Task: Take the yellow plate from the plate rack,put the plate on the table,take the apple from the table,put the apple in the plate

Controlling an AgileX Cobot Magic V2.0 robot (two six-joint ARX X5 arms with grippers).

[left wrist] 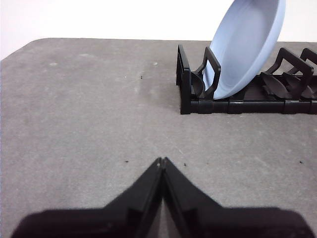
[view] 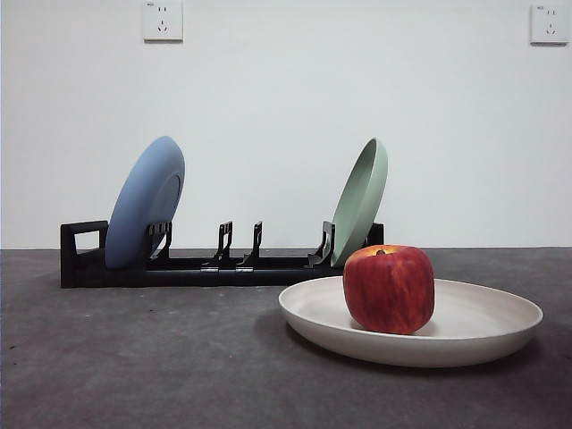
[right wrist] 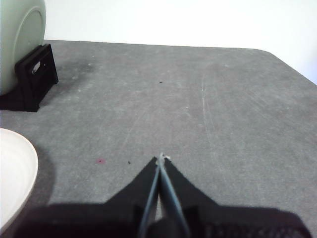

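A red apple [view: 389, 289] sits inside the yellow plate [view: 483, 326], which lies flat on the counter [view: 134, 357] in front of the plate rack [view: 214, 264]. The left gripper [left wrist: 162, 161] and right gripper [right wrist: 161, 157] hover apart from it, fingers clenched on nothing. The task looks complete; both arms should simply keep clear of the plate.

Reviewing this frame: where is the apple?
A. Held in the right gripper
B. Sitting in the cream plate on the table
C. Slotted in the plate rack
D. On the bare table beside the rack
B: the front view shows the apple resting inside the yellow plate, which lies flat on the table in front of the plate rack.
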